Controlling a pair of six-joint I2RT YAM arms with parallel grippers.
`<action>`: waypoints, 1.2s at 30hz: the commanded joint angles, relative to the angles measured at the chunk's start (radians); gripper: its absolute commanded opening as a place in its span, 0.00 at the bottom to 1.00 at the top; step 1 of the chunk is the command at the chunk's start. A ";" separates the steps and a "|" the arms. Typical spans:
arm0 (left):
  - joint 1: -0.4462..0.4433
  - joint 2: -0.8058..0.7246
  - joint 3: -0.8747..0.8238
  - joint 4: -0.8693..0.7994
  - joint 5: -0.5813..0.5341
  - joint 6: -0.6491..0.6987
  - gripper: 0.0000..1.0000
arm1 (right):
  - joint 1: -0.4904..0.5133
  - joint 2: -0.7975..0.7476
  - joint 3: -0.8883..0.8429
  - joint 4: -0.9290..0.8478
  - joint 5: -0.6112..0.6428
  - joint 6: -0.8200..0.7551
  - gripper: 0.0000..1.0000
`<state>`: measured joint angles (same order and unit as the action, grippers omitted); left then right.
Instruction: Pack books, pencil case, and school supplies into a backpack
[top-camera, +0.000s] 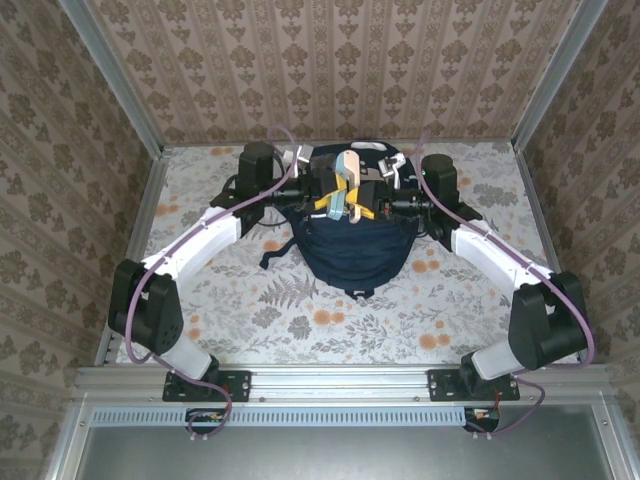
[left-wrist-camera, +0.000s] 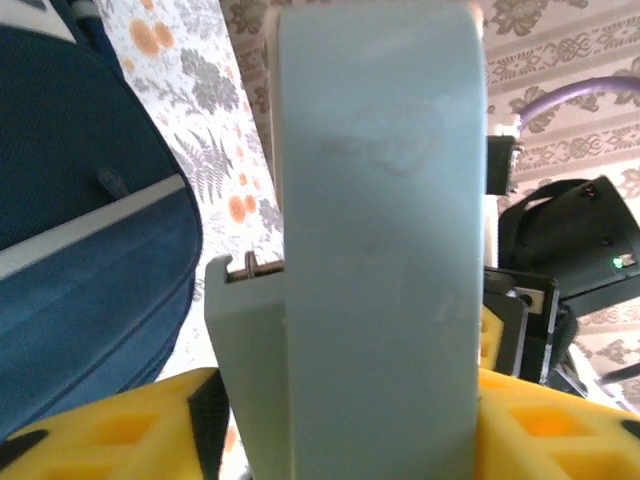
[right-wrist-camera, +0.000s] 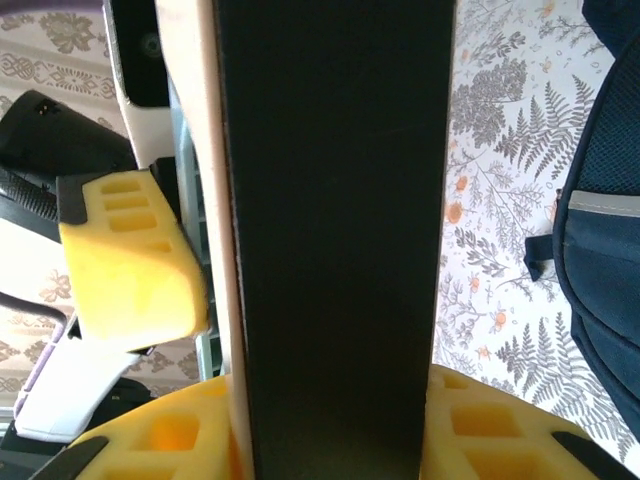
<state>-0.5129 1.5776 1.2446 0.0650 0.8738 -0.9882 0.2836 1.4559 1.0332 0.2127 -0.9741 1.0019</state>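
Backpack (top-camera: 350, 250) lies on the flowered table (top-camera: 250, 310). Above its top, the right gripper (right-wrist-camera: 340, 440) pinches the dark side of the mint pencil case. Left gripper (left-wrist-camera: 345, 435) straddles the mint pencil case (left-wrist-camera: 380, 250); whether it squeezes or stands loose, I cannot tell.

A large navy-blue fabric backpack (top-camera: 350, 250) is lying centrally, while a pale mint-green hard pencil case (left-wrist-camera: 380, 250) with a black face is hanging upright above its 12 o'clock half.

A robot test booth: aluminium frame (top-camera: 340, 378), wallpapered walls (top-camera: 340, 70), floral tabletop (top-camera: 300, 320).
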 joint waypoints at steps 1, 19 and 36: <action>0.004 -0.028 0.018 -0.125 -0.068 0.105 0.74 | -0.024 -0.058 -0.019 -0.053 0.057 -0.024 0.23; -0.160 -0.036 0.110 -0.608 -0.527 0.755 0.94 | -0.326 -0.334 -0.177 -0.569 0.265 -0.274 0.21; -0.310 0.340 0.504 -0.872 -0.842 1.311 0.83 | -0.423 -0.397 -0.188 -0.723 0.304 -0.341 0.20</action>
<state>-0.8242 1.9068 1.6867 -0.7300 0.0929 0.2161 -0.1329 1.0927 0.8482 -0.5014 -0.6640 0.6823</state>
